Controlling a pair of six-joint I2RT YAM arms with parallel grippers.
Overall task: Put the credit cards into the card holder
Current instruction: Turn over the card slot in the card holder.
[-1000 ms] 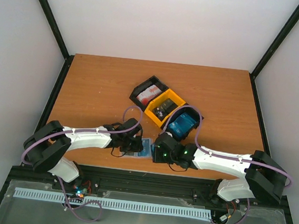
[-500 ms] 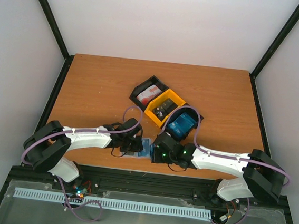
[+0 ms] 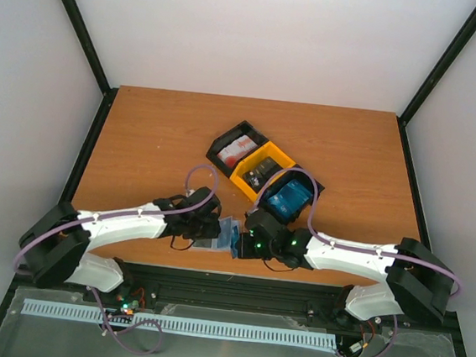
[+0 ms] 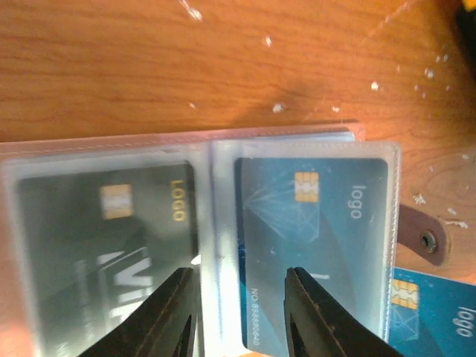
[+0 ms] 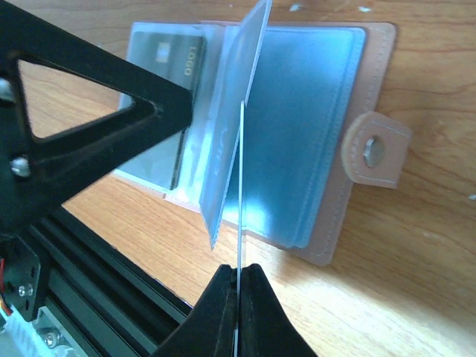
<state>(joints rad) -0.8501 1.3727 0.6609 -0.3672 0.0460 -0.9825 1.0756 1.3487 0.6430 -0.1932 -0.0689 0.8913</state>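
Where it lies open near the bottom centre of the top view, the pinkish-tan rectangular folding card holder (image 3: 218, 237) rests flat on the brown wooden table (image 3: 158, 137), close to the near edge and between the two grippers. In the left wrist view its clear plastic sleeves face up. The left-hand sleeve carries a dark grey plastic card (image 4: 104, 245) and the right-hand one a sleeved blue card (image 4: 312, 223). The holder's brown snap tab (image 4: 424, 239) sticks out at the right of that frame. In the right wrist view one clear sleeve leaf (image 5: 234, 111) stands tilted up from the fold.

The left gripper (image 4: 239, 297) hovers at the bottom of its own frame with its jaws apart, straddling the fold between the two sleeves and pinching nothing. The right gripper (image 5: 239, 271) is closed on a loose blue card (image 5: 240, 208). That card appears edge-on, rising just in front of the raised leaf over the holder's right half. In the left wrist view it shows at lower right, just below the snap tab.

Farther up the top view, three small plastic bins lie in a diagonal row. A black bin (image 3: 224, 143) holds red-and-white cards (image 3: 237, 149), a yellow bin (image 3: 280, 159) dark cards (image 3: 259, 175), and a second black bin (image 3: 315, 188) bright blue cards (image 3: 289, 200).
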